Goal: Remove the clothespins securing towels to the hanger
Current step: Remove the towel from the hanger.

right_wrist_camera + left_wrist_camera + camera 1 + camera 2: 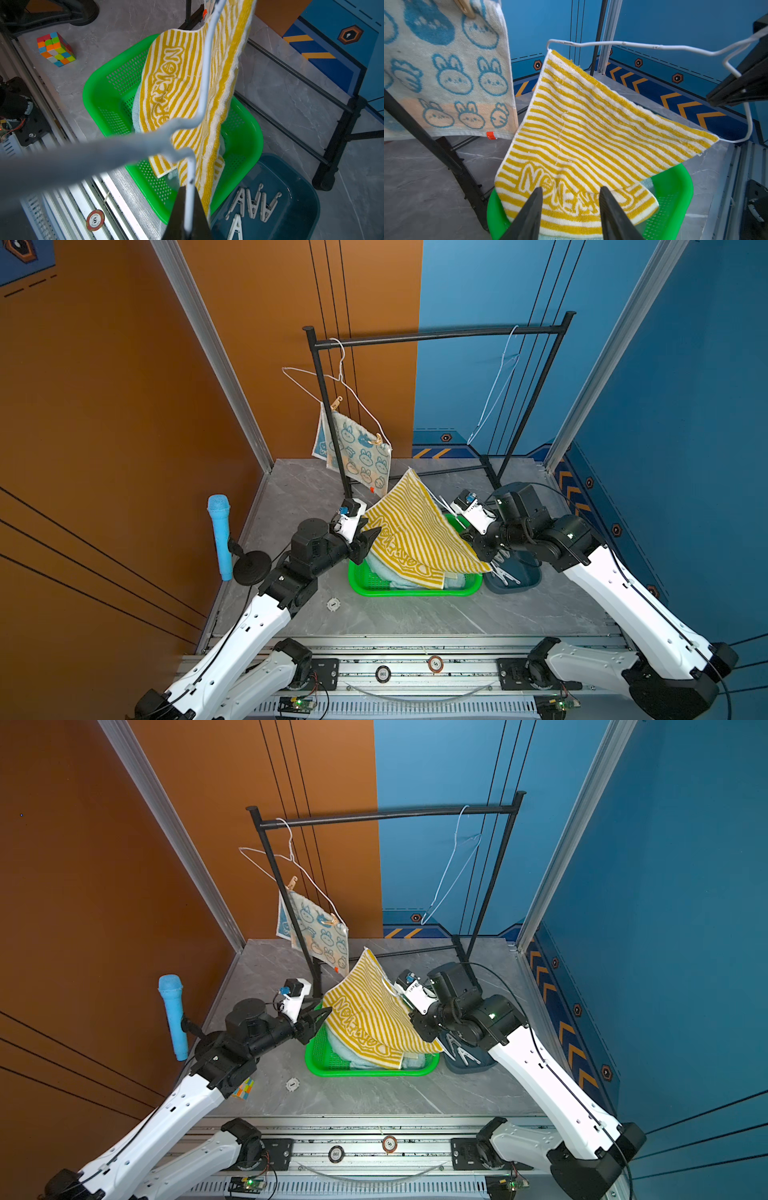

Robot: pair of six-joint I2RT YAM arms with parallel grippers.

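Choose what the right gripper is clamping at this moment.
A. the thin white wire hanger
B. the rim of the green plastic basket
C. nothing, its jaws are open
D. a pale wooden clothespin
A: in the right wrist view the thin white wire hanger runs straight between the shut jaws of the right gripper, and the yellow-and-white striped towel is draped over that hanger above the green plastic basket.

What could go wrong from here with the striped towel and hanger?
The striped towel only drapes over the hanger pinched by the right tool; it could slide off past the rim of the green basket.
The open left tool sits at its hem and might snag it.
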